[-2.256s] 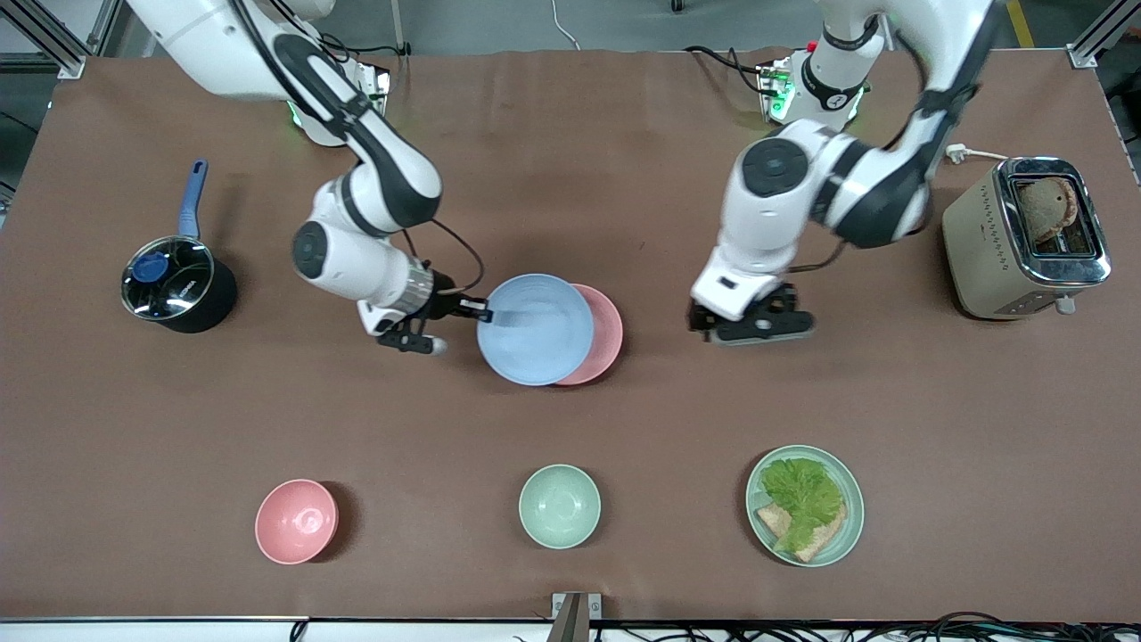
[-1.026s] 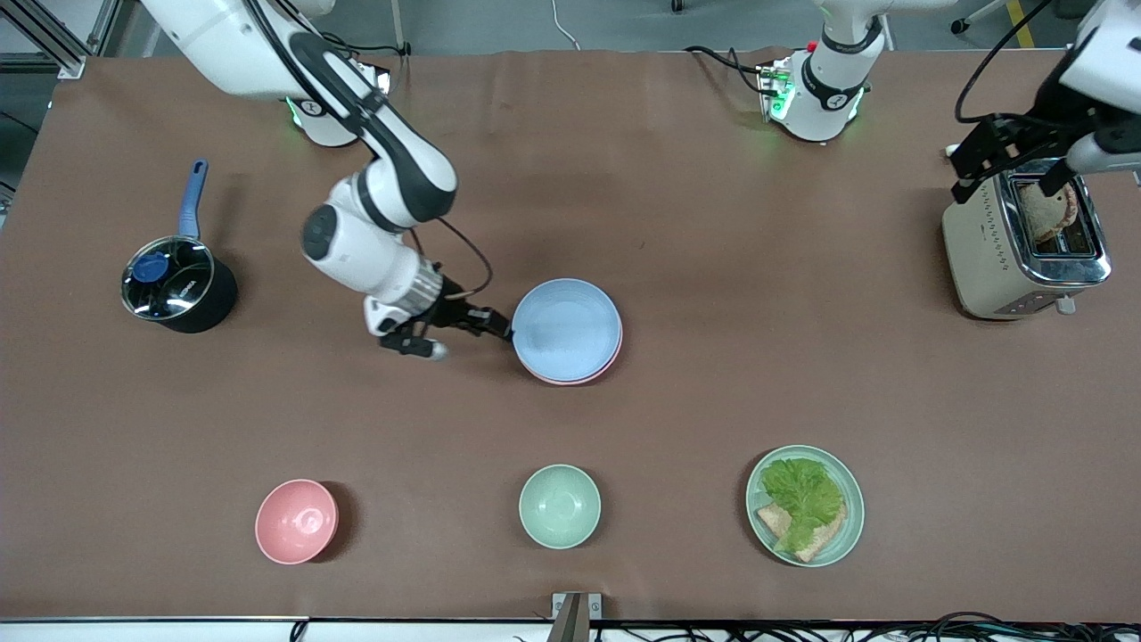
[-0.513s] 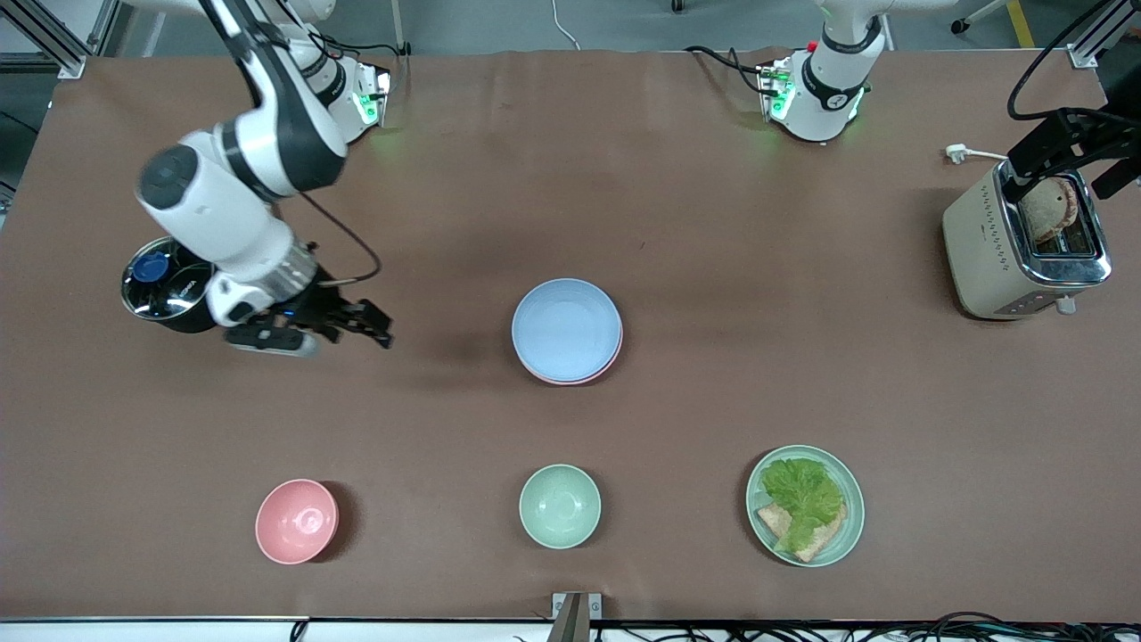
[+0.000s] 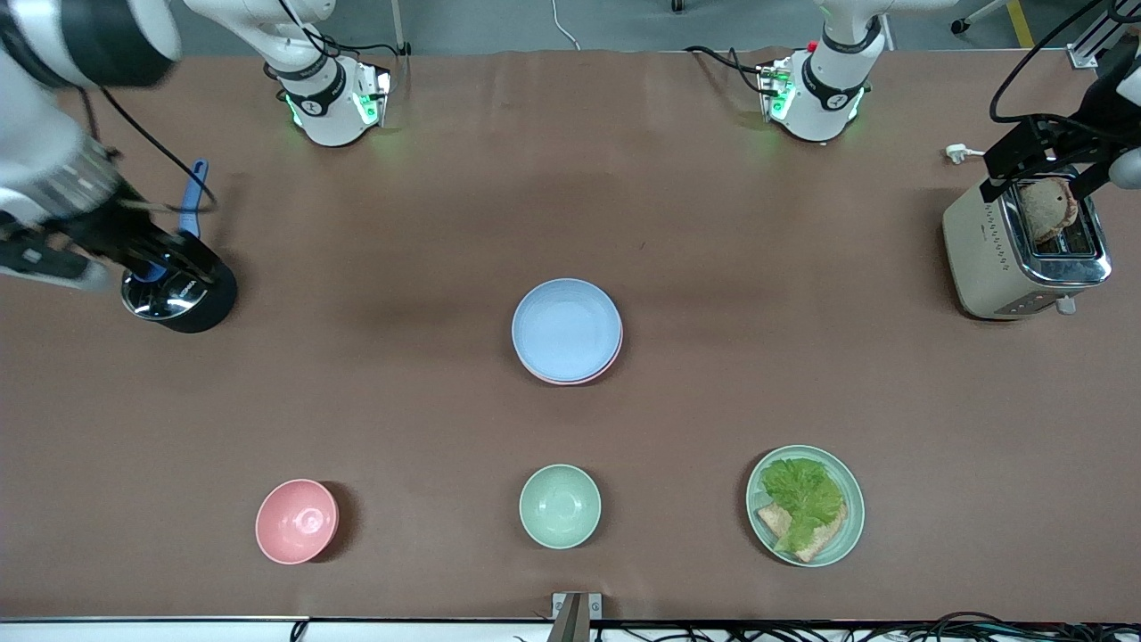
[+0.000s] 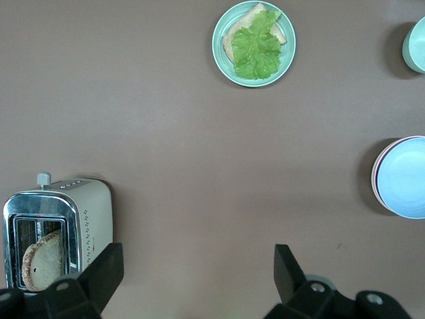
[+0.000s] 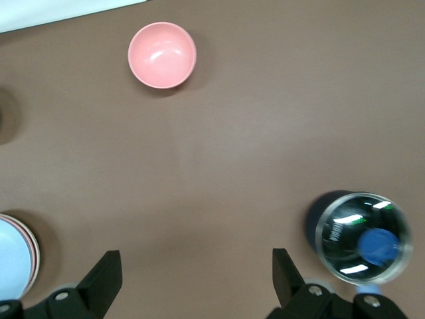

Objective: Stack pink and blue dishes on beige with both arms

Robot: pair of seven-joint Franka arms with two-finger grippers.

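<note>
We see the blue plate [image 4: 566,327] lying flat mid-tabletop [image 4: 713,223], round, shallow, matte, on top of the pink plate [image 4: 570,378], of which only a thin crescent rim shows at the edge nearer the front camera. We can't see a beige plate under them in any view.

We take the stack as landmark. Nearer the front camera than the stack: a small mint-green bowl [image 4: 560,506], deep and smooth. Toward the right arm's end from that, a deep pink bowl [image 4: 297,521]. Toward the left arm's end, a mint-green plate [image 4: 805,505] with a crinkly lettuce leaf and bread.

Well apart from the stack toward the right arm's end stands a black pot [image 4: 178,285] with a shiny glass lid and blue knob, blue handle. The right gripper [image 4: 143,254] is up over this pot, fingers spread wide apart, holding nothing.

Well apart toward the left arm's end is a beige toaster [image 4: 1025,241], chrome top, toast in the slot. The left gripper [image 4: 1038,169] hangs over the toaster, fingers apart, empty.

Nothing lies between the stack and either gripper.
</note>
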